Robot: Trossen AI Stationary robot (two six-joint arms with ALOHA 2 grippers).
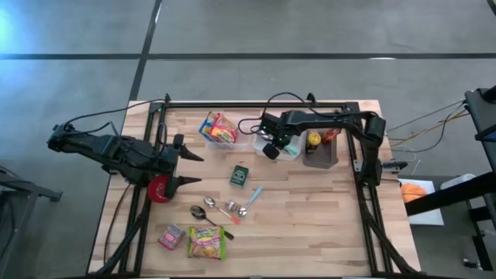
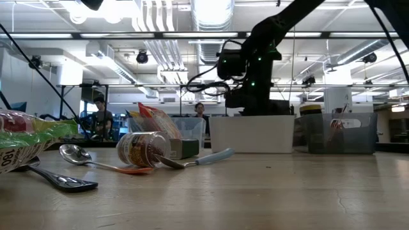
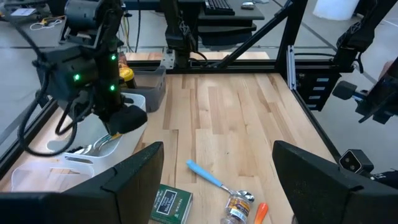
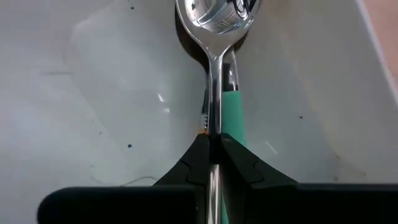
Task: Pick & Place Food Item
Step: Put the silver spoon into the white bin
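On the near part of the desk, toward the left, lie a green noodle packet and, just to its left, a small pink packet. A little farther in are a dark spoon, a silver spoon with an orange handle, and a small jar lying on its side. Just right of the jar is a spoon with a light blue handle. Farther back sits a small green box.

At the left edge, the left hand hovers above the desk with its fingers spread wide and nothing between them. A red round thing lies under it, partly hidden by the arm.

Along the far side stand three bins. The left clear bin holds a colourful snack bag. The middle white bin has the right hand lowered into it. In the right wrist view that hand is clenched on the stem of an all-metal spoon lying over one with a teal handle, whose bowl rests on the bin's white floor. The dark bin on the right holds a yellow-capped bottle and something red beside it, too small to identify.

Beyond the desk, the low view shows a room with a person in the distance.
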